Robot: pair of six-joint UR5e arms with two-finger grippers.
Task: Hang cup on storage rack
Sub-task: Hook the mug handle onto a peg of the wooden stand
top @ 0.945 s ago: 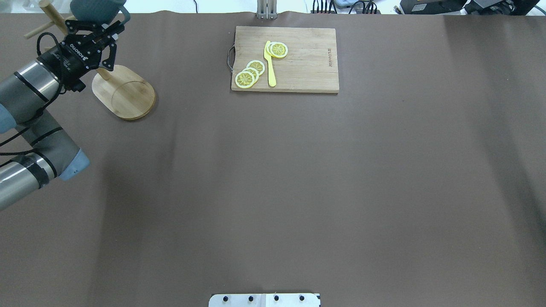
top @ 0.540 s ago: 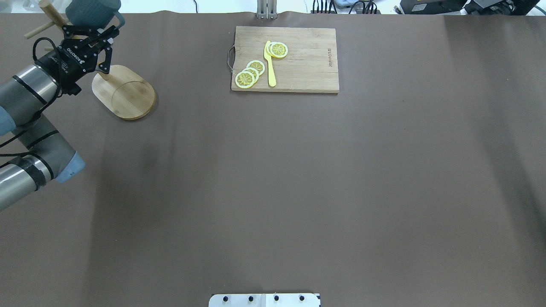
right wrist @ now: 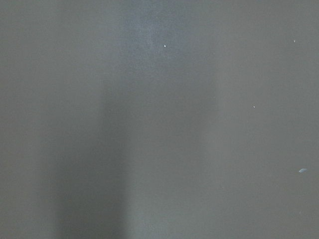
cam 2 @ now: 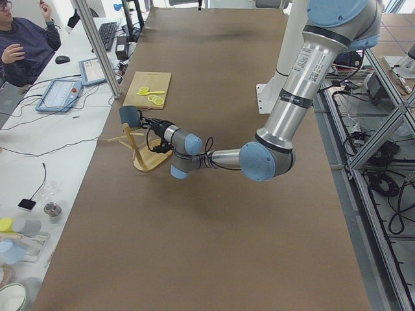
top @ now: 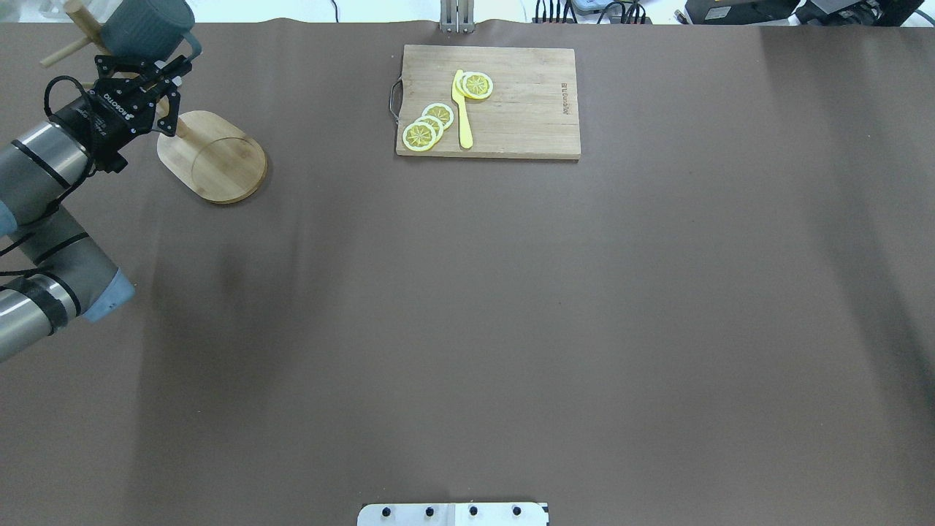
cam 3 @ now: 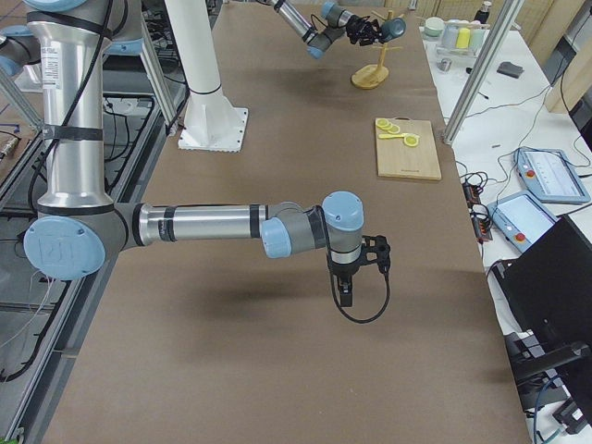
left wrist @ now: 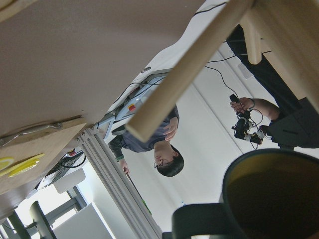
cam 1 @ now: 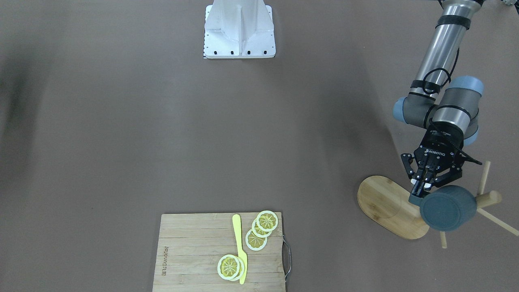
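Cup (cam 1: 448, 207) is hanging off the table (top: 511, 329) at the top of the storage rack (cam 1: 381, 200), and the left gripper (cam 1: 419, 190) is holding it, fingers pinching in narrow on its wall near the rim; in the front-facing view we are looking straight at the cup's grey underside, which is covering the spot where the rack's post (cam 1: 488, 198) and pegs (cam 1: 500, 223) meet, so we are unable to tell whether the handle is sitting over any of them; in the overhead view cup and post are crowding the top left corner, hard against the frame edge; from the left wrist camera we are seeing only part of the cup's olive inside, cut off at the lower right, its dark handle clipped by the bottom edge, and one of the pegs crossing diagonally above the rim, apart from it; the right gripper (cam 3: 345, 296) is showing in the foreground of the right side view, pointing down over the table well apart from the rack, and we cannot tell whether its jaws are wide or narrow; its own camera is giving us only blurred brown surface; the cutting board (top: 511, 109), carrying lemon slices (top: 427, 126) and a yellow knife (top: 462, 109), is lying well apart from the rack.
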